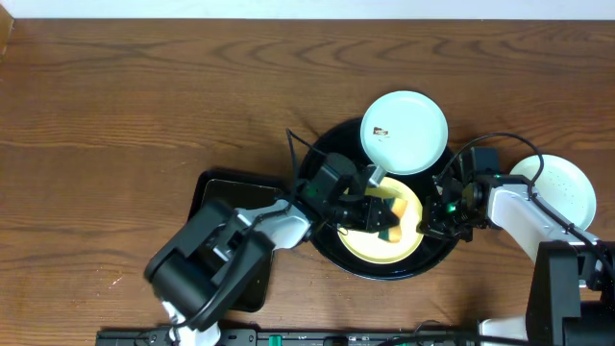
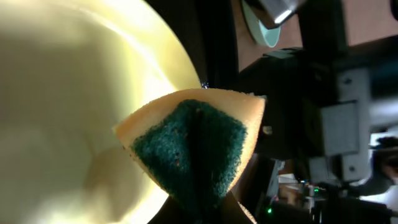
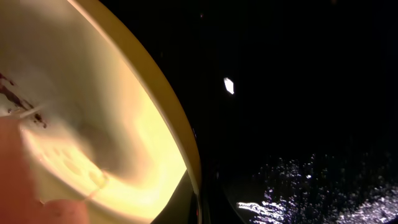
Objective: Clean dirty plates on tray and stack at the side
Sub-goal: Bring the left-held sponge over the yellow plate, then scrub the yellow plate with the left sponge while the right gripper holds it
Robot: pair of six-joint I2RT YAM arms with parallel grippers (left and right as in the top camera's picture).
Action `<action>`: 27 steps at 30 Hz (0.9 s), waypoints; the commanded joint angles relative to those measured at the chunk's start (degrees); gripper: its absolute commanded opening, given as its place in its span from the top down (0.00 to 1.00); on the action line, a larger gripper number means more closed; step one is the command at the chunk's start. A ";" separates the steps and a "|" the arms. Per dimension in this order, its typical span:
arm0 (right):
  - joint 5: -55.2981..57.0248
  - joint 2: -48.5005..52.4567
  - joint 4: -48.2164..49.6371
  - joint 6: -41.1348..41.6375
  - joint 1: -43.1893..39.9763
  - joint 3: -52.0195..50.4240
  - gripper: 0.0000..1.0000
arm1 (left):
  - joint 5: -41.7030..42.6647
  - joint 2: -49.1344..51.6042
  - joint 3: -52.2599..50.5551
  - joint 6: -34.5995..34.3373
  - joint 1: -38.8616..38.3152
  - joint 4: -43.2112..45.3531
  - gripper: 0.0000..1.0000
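Sponge [image 2: 193, 149] clamped in the left tool [image 1: 377, 213], green scrub face showing, right over the yellow plate [image 1: 370, 245] in the round black tray [image 1: 434, 258]. Right tool [image 1: 434, 219] is clenched at that plate's rim; whether it pinches the rim, I can't tell. Just past the left tool, 1 light-blue plate [image 1: 404, 132] with a brown smear overlaps the tray's edge. Beyond the right tool, 1 pale plate [image 1: 562, 187] sits on the desk [image 1: 144, 96].
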 commanded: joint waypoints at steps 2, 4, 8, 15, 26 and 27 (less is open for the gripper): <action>1.16 1.25 -0.48 -0.59 -0.13 -1.22 0.99 | 1.97 2.64 0.76 -3.69 -0.24 0.92 0.93; 1.16 1.25 -0.48 -0.59 -0.13 -1.22 0.99 | 1.73 3.28 0.76 -3.65 -0.22 0.00 0.93; 1.16 1.25 -0.66 -0.61 -0.13 -1.22 0.99 | -2.16 3.41 0.76 -1.55 -0.17 -7.39 0.93; 1.42 1.25 -0.90 -1.05 -0.13 -1.22 0.99 | -8.17 3.39 1.03 5.11 3.48 -23.45 0.93; 2.32 1.25 -0.94 -1.03 -0.13 -1.22 0.99 | -17.31 3.39 7.13 16.11 11.96 -38.51 0.93; 2.69 1.25 -0.96 -1.01 -0.15 -1.22 0.99 | -18.67 3.39 8.02 16.96 12.17 -39.65 0.93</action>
